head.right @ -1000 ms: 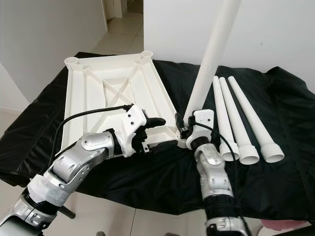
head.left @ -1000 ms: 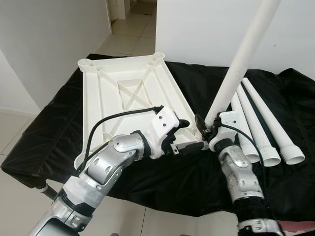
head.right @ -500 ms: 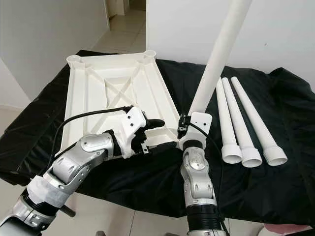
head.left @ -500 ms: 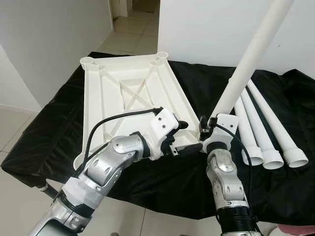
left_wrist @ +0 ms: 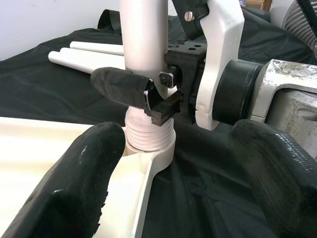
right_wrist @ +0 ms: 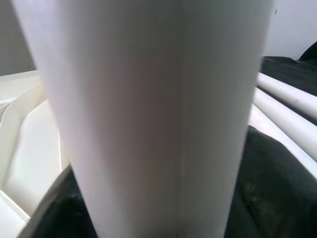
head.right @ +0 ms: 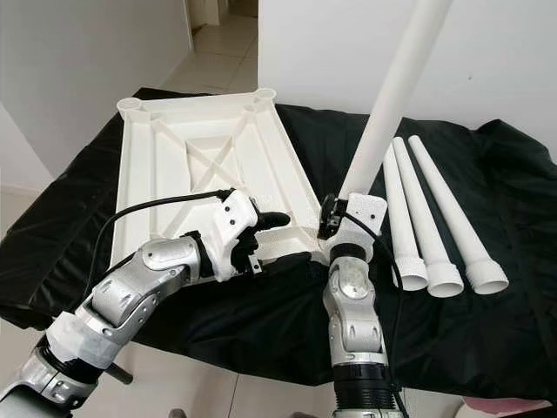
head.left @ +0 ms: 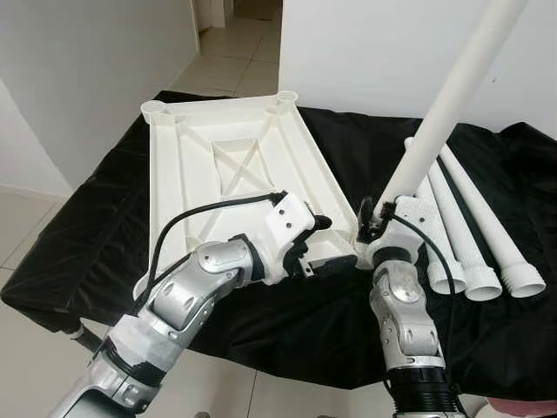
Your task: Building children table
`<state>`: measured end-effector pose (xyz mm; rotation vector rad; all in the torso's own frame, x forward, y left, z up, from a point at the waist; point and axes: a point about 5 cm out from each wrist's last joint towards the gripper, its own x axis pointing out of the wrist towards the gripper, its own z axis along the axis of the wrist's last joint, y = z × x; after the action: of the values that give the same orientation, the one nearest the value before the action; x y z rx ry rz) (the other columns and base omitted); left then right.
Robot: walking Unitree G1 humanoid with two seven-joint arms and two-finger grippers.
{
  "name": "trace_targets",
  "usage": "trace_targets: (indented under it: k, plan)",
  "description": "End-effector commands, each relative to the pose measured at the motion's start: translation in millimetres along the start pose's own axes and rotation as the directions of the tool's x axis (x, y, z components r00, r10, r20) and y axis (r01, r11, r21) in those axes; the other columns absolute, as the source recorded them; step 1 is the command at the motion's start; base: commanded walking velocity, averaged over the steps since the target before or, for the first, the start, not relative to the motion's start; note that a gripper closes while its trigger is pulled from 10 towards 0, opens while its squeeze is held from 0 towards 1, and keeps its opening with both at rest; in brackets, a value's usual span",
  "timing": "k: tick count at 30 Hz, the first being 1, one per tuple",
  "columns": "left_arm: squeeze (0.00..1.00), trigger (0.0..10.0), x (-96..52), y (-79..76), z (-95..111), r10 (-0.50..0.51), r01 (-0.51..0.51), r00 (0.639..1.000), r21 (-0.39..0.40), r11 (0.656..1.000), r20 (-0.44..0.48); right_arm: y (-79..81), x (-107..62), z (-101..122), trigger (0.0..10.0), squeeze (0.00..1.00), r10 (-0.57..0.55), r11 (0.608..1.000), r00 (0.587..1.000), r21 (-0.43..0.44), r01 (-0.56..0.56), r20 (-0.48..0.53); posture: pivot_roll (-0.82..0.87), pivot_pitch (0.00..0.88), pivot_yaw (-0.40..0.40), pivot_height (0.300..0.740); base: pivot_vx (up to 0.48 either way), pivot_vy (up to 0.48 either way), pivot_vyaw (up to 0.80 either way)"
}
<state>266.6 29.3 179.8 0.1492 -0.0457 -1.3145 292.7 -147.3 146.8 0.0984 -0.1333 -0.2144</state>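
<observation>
The white plastic tabletop (head.left: pixel 226 170) lies upside down on the black cloth, ribs and corner sockets facing up. A long white leg (head.left: pixel 435 131) stands tilted in the near right corner socket (left_wrist: pixel 148 148), its ribbed end in the socket's mouth. My right gripper (head.left: pixel 372 225) is shut on the leg just above the socket, one black finger (left_wrist: pixel 121 84) crossing its front. My left gripper (head.left: pixel 331 248) is open beside that corner. One finger (left_wrist: pixel 79 188) lies over the tabletop's near edge, the other (left_wrist: pixel 272 173) over the cloth.
Three more white legs (head.left: pixel 470 235) lie side by side on the cloth to the right, wide ends toward me. The black-covered table's front edge (head.left: pixel 287 348) is just below my arms. A white wall stands behind, with tiled floor to the left.
My right forearm has swung in under the leg and stands more upright. The leg remains at the corner socket. The left gripper has stayed in place.
</observation>
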Motion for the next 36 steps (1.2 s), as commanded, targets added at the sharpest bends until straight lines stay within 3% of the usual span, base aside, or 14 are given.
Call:
trace_targets:
  k: [1,9,10,12,19,24,27,32,33,35,36]
  plan:
    - [0.0,10.0,-1.0,-5.4,-1.4,-0.081,0.081,0.997,0.011,0.997,-0.008,3.5,-10.8,-12.1,10.0,1.0,0.015,0.999,0.999,0.047,-0.013,-0.038,-0.09,0.0,-0.032,0.74,0.0,0.0,0.0]
    - [0.0,10.0,-0.8,-3.9,-0.4,-0.077,0.077,0.997,0.015,0.997,-0.006,-5.9,-8.5,-12.8,10.0,1.0,0.109,0.994,0.994,0.013,-0.109,0.003,-0.08,0.0,-0.04,0.74,0.0,0.0,0.0]
    - [0.0,10.0,-0.9,-3.3,-0.2,-0.076,0.076,0.997,0.017,0.997,-0.007,-10.2,-6.7,-14.9,10.0,0.0,0.177,0.984,0.984,0.012,-0.177,0.001,-0.08,0.0,-0.039,0.74,0.0,0.0,0.0]
    - [0.0,10.0,-1.5,-2.4,-0.3,-0.074,0.074,0.997,0.019,0.997,-0.009,-21.1,-2.4,-13.2,10.0,0.0,0.251,0.968,0.968,-0.026,-0.25,0.027,-0.08,0.0,-0.036,0.74,0.0,0.0,0.0]
    - [0.0,10.0,-1.8,-1.3,-0.9,-0.071,0.072,0.997,0.018,0.997,-0.015,-34.4,9.0,-12.9,10.0,0.0,0.361,0.931,0.932,-0.063,-0.36,0.009,-0.08,0.0,-0.026,0.74,0.0,0.0,0.0]
    - [0.0,10.0,-1.0,-1.6,-2.3,-0.065,0.065,0.998,0.018,0.998,-0.017,-37.7,15.5,-11.2,10.0,0.0,0.424,0.904,0.906,-0.063,-0.423,0.005,-0.08,0.0,-0.024,0.74,0.0,0.0,0.0]
    - [0.0,10.0,0.9,-1.9,-6.1,-0.056,0.056,0.998,0.024,0.998,-0.025,-38.8,27.4,-8.9,10.0,0.0,0.521,0.851,0.853,-0.077,-0.52,0.0,-0.08,0.0,-0.019,0.74,0.0,0.0,0.0]
    - [0.0,10.0,2.2,-2.2,-8.9,-0.051,0.052,0.998,0.028,0.998,-0.031,-35.8,34.8,-7.1,10.0,0.0,0.571,0.818,0.821,-0.075,-0.57,-0.007,-0.08,0.0,-0.018,0.74,0.0,0.0,0.0]
    - [0.0,10.0,3.1,-2.3,-10.8,-0.047,0.048,0.998,0.032,0.998,-0.035,-33.3,37.4,-6.7,9.5,0.0,0.596,0.8,0.803,-0.08,-0.595,-0.017,-0.08,0.0,-0.019,0.74,0.0,0.0,0.0]
    - [0.0,10.0,3.1,-2.3,-10.8,-0.047,0.048,0.998,0.032,0.998,-0.035,-33.3,37.4,-6.7,9.5,0.0,0.596,0.8,0.803,-0.08,-0.595,-0.017,-0.08,0.0,-0.019,0.74,0.0,0.0,0.0]
    - [0.0,10.0,4.0,-2.6,-13.1,-0.041,0.043,0.998,0.033,0.999,-0.039,-32.1,39.9,-7.3,7.8,0.0,0.614,0.784,0.788,-0.085,-0.614,-0.029,-0.08,0.0,-0.019,0.74,0.0,0.0,0.0]
